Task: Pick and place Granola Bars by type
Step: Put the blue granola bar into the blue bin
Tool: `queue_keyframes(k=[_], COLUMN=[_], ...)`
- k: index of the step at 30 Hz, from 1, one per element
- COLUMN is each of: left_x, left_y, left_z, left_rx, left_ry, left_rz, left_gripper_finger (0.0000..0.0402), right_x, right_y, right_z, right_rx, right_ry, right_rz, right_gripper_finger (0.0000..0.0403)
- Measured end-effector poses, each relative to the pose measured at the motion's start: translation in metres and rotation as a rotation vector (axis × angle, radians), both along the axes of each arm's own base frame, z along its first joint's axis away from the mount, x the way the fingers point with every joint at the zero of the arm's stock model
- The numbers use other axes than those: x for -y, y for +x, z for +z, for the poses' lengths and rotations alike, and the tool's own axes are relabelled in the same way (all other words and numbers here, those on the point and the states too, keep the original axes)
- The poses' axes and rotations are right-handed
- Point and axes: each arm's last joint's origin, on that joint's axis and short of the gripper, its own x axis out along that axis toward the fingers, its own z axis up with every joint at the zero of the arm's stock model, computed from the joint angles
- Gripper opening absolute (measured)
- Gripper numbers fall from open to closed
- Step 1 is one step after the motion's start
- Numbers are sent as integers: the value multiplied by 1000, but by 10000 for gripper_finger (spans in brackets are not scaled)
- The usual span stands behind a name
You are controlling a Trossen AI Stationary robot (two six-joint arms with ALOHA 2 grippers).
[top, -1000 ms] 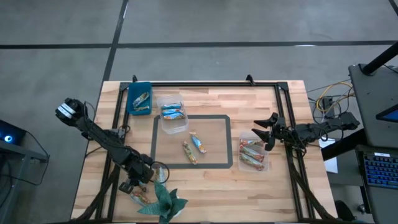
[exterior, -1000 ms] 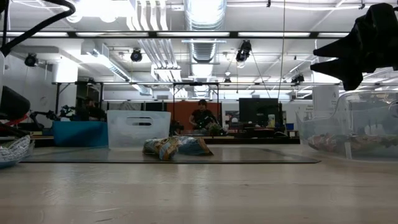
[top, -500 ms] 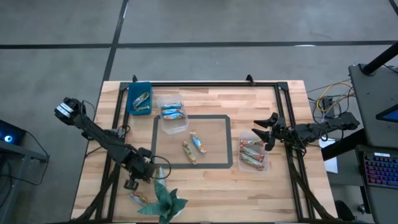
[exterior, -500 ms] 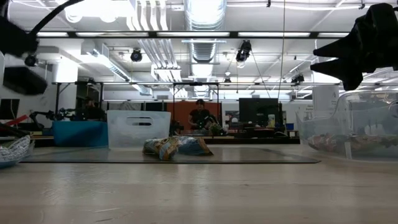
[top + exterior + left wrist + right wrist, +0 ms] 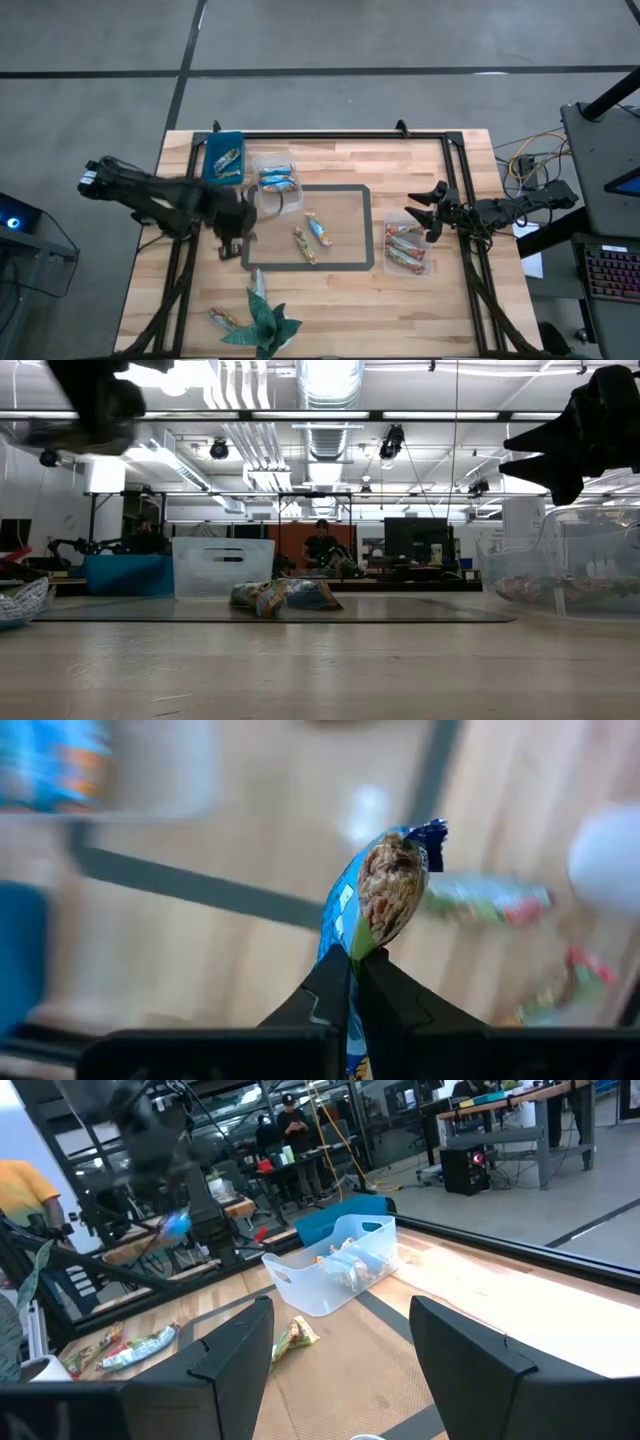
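Between the left gripper's [image 5: 352, 960] closed fingers sits a blue-wrapped granola bar [image 5: 385, 890], apparently oat-printed.

Wood tabletop [image 5: 330, 295] carries clear tubs [image 5: 279, 184] [image 5: 407, 248], blue tray [image 5: 223, 158], two loose bars [image 5: 311, 237] inside the taped rectangle [image 5: 360, 228], green leafy plant [image 5: 262, 318].

Granola bars [image 5: 285, 597] before clear tub [image 5: 222, 567]

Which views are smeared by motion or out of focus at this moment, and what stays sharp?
High view: the left gripper is motion-smeared; the table is crisp. Low view: the dark arm at the upper edge is blurred. Left wrist view: the blue-wrapped granola bar is sharp against a blurred background. Right wrist view: the clear plastic tub is sharp.
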Motion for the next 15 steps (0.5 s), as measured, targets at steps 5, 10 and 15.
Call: queue_keyframes(k=[5, 10, 15], left_x=[-48, -95, -141], left_y=[7, 5, -1], left_z=[25, 32, 27], left_rx=[64, 32, -60], left_ry=[86, 200, 296], left_rz=[192, 355, 490], left_gripper_finger=[0, 0, 0], right_x=[0, 0, 0], right_y=[0, 0, 0], right_z=[0, 0, 0], right_rx=[0, 0, 0], right_ry=[0, 0, 0], right_rz=[0, 0, 0], right_gripper_finger=[224, 224, 224])
